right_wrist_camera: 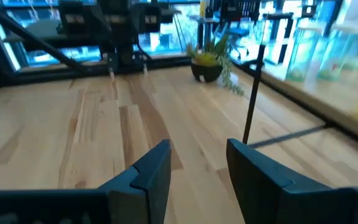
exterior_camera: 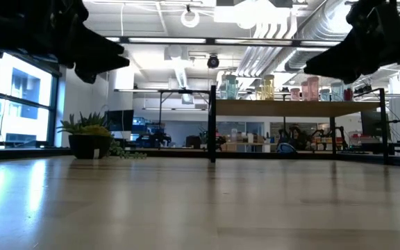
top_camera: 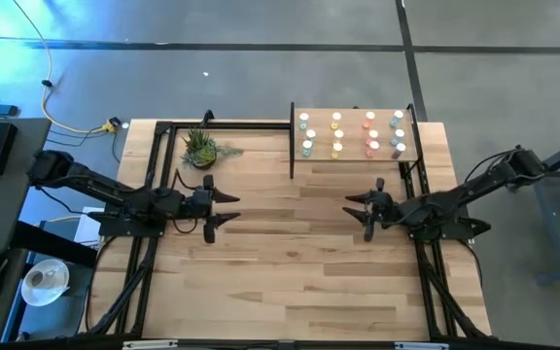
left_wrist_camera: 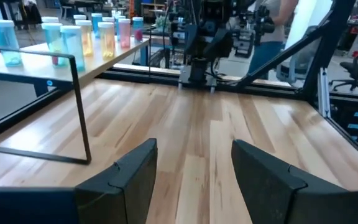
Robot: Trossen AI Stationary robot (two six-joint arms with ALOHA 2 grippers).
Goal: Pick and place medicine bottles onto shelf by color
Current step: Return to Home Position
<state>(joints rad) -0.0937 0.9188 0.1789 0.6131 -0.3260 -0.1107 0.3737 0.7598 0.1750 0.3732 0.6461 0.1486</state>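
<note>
the medicine bottles (top_camera: pixel 337 134) stand in four columns on the shelf (top_camera: pixel 354 158), at the far right of the worktop (top_camera: pixel 290 272). nearer me, my left claw (top_camera: pixel 229 208) and right claw (top_camera: pixel 354 208) face each other above the wood, both released and empty. a potted plant (top_camera: pixel 202 148) sits left of the shelf.

Dark jointed arms (top_camera: pixel 95 185), angular black claws (top_camera: pixel 235 208) (top_camera: pixel 349 209)

About a dozen white-capped bottles (top_camera: pixel 337 134) stand upright in four columns on the light wood shelf (top_camera: pixel 354 138) by the table's far right corner.
</note>
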